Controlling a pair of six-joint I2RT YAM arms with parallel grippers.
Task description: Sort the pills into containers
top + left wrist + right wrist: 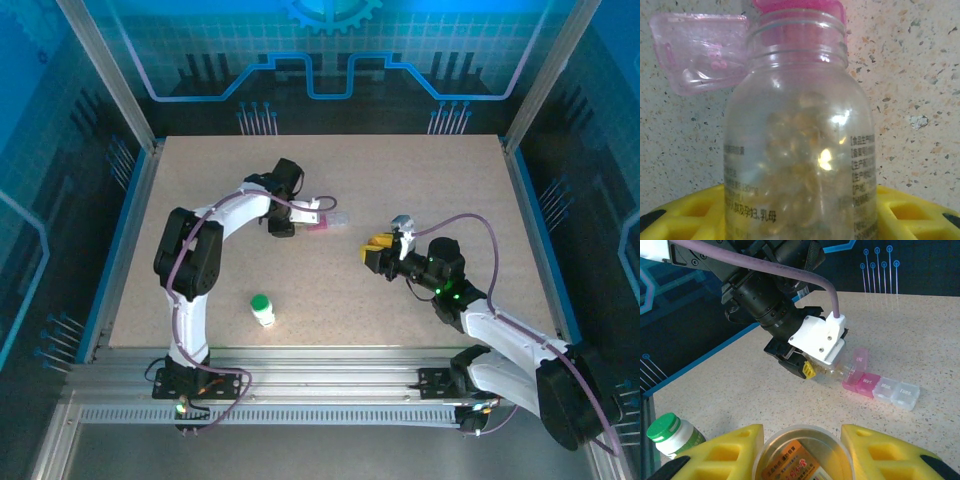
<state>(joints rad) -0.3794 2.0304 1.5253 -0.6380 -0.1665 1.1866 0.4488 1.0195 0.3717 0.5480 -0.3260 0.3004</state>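
the surface point(400, 180) is beige, dark-speckled. the clear bottle point(800, 75) has a clear neck and pale yellow capsules point(805, 150) (black print). the pill organiser point(880, 386) has 2 pink cells, 2 frosted clear. the white bottle point(265, 316) has a green cap point(260, 300), the amber bottle point(802, 452) an orange label point(790, 465).

On my right wrist feed, the lids of a pill organiser point(880, 387) lying on the tabletop carry day names: "Wed" on a pink lid point(867, 382), "Mon" on a clear lid point(885, 388) and "Tues" on the next clear lid point(906, 392). An amber bottle point(800, 460) shows an orange label with print too small to read. On my left wrist feed, a clear bottle point(800, 150) bears lines of Chinese characters, too blurred for me to read.
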